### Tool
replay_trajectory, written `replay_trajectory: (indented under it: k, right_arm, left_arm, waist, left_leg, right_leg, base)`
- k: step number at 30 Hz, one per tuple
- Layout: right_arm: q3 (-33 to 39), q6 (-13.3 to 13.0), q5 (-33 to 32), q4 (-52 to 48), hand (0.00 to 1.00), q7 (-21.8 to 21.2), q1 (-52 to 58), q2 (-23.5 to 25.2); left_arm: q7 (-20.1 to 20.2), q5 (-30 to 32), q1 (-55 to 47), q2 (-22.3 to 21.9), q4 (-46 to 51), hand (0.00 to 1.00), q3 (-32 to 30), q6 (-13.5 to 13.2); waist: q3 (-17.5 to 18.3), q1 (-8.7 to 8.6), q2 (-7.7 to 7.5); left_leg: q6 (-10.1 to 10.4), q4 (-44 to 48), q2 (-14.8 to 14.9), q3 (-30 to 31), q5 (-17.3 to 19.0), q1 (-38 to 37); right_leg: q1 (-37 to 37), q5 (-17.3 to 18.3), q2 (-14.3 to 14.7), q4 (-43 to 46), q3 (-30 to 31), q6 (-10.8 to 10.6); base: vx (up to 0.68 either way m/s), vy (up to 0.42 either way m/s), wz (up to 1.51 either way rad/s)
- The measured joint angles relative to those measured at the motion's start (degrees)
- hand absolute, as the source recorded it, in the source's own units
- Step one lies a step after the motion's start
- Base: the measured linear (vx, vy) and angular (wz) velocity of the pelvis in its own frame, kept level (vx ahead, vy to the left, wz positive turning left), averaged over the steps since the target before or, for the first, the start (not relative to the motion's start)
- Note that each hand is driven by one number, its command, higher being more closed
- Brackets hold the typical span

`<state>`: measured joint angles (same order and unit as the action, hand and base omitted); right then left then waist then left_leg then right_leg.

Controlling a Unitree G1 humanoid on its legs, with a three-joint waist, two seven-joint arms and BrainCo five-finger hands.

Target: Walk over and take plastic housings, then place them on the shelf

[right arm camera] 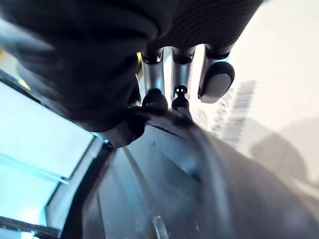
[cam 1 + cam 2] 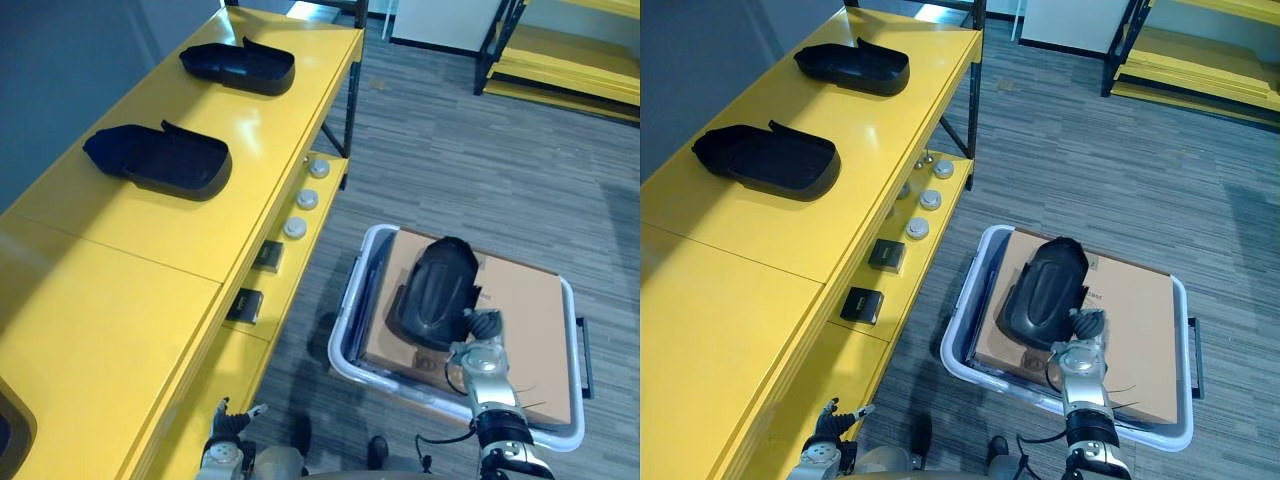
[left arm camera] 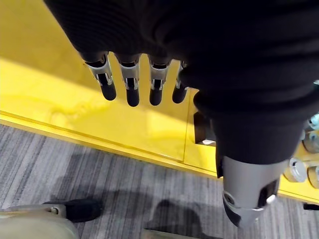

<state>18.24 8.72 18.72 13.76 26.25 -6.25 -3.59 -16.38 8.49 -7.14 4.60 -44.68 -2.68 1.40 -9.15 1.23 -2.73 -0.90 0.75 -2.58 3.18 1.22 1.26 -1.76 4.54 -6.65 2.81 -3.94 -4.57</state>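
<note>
A black plastic housing [image 2: 440,285] is held just above a cardboard sheet [image 2: 530,310] in a white bin [image 2: 345,330] on the floor. My right hand [image 2: 485,335] is at the housing's near rim. In the right wrist view its fingers [image 1: 180,79] and thumb pinch that rim, and the housing [image 1: 164,199] is already being lifted off the cardboard. Two more black housings [image 2: 160,158] [image 2: 240,66] lie open side up on the yellow shelf top [image 2: 120,290]. My left hand [image 2: 228,430] hangs low beside the shelf's front edge, its fingers [image 3: 132,84] relaxed and holding nothing.
A lower yellow shelf level carries three small round parts [image 2: 307,200] and two small black boxes [image 2: 268,256]. The bin stands just right of the shelf on grey floor. Another yellow rack [image 2: 560,50] stands at the far right.
</note>
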Motion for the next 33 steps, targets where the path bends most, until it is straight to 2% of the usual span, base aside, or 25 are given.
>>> replay_trajectory:
  k: [1,5,8,11,14,20,23,25,28,33]
  right_arm:
    - [-0.05,-0.14,0.07,-1.93,1.0,0.1,0.34,0.25]
    - [-0.49,-1.2,3.12,-10.31,1.0,1.5,3.5,1.02]
    - [-1.46,-1.31,6.24,-15.74,1.0,1.57,4.62,1.2]
    - [-3.48,-1.66,8.62,-21.5,1.0,2.2,4.67,1.2]
    - [-6.38,-3.65,11.42,-27.0,1.0,2.73,4.68,1.22]
    - [-11.81,-4.85,14.96,-31.26,1.0,2.8,4.73,1.38]
    - [-13.73,-5.02,15.66,-32.56,1.0,2.87,4.95,1.42]
    - [-16.41,-6.02,15.64,-33.26,1.0,3.1,5.17,1.48]
    - [-19.37,-6.87,15.55,-33.38,1.0,3.66,5.15,1.8]
    - [-24.36,-8.38,15.08,-35.28,1.0,3.63,5.13,2.07]
  left_arm:
    - [0.0,0.0,-0.72,-0.08,1.6,0.0,0.24,0.03]
    - [-0.19,-0.02,-1.97,-1.11,9.88,0.0,2.56,-0.06]
    - [-0.3,-0.02,-3.74,-2.11,19.72,0.0,4.51,-0.23]
    - [-0.74,-0.17,-4.72,-2.66,29.71,0.0,5.73,-1.12]
    - [-1.48,-1.3,-4.67,-2.65,40.58,0.0,7.62,-2.61]
    - [-2.83,-0.44,-2.72,-1.75,56.75,0.0,13.93,-5.16]
    - [-2.97,0.94,-1.65,-0.89,58.9,0.0,16.13,-6.12]
    - [-2.66,1.18,-0.38,0.15,59.24,0.0,19.12,-6.37]
    - [-2.28,1.11,0.73,1.38,59.24,0.0,22.54,-6.74]
    - [-0.98,-0.09,3.13,1.67,59.22,0.0,26.95,-6.77]
  waist:
    - [0.01,-0.45,0.02]
    - [0.39,-0.42,0.69]
    - [0.83,-0.53,1.43]
    - [1.1,-0.53,1.87]
    - [1.18,-0.56,1.85]
    - [1.29,-0.68,1.83]
    - [2.19,-0.68,1.88]
    - [3.97,-0.8,1.93]
    - [4.53,-1.87,1.72]
    - [4.93,-2.07,2.12]
  left_leg:
    - [-0.01,0.09,0.01,-0.03,0.03,0.0]
    - [0.03,0.4,0.05,-0.24,0.14,0.05]
    - [0.02,0.56,0.05,-0.32,0.15,0.09]
    - [-0.08,1.09,0.06,-0.33,0.36,0.13]
    - [-0.3,1.61,0.07,-0.45,0.69,0.2]
    - [-0.65,2.17,-0.22,-0.94,0.9,0.11]
    - [-0.83,2.17,-0.31,-1.49,1.02,-0.04]
    - [-1.05,2.15,-0.41,-1.99,1.16,-0.34]
    - [-1.07,2.12,-0.49,-2.21,1.15,-0.77]
    - [-0.98,1.18,-0.39,-3.24,0.96,-1.09]
  right_leg:
    - [0.01,0.02,-0.01,0.0,0.09,-0.02]
    - [0.11,0.03,0.05,-0.05,0.69,-0.03]
    - [0.13,0.02,0.07,-0.03,0.76,-0.03]
    - [0.17,0.02,0.11,-0.06,0.73,-0.03]
    - [0.08,0.0,0.13,-0.09,0.78,-0.06]
    - [-0.51,-0.38,-0.23,-0.12,1.09,-0.65]
    - [-0.47,-0.52,-0.4,-0.16,1.57,-0.84]
    - [-0.47,-0.83,-0.53,-0.17,2.43,-1.26]
    - [-0.7,-0.9,-0.62,-0.07,2.72,-1.24]
    - [0.02,-1.15,-0.48,0.03,3.52,-1.02]
  base:
    - [-0.07,-0.003,-0.09]
    - [-0.06,-0.003,-0.06]
    - [-0.03,0.001,-0.01]
    - [0.0,0.0,0.0]
    - [0.0,0.0,0.0]
    - [0.01,0.008,-0.01]
    - [-0.01,0.038,-0.1]
    - [0.0,0.045,-0.12]
    - [-0.04,0.022,-0.06]
    - [-0.06,0.0,-0.13]
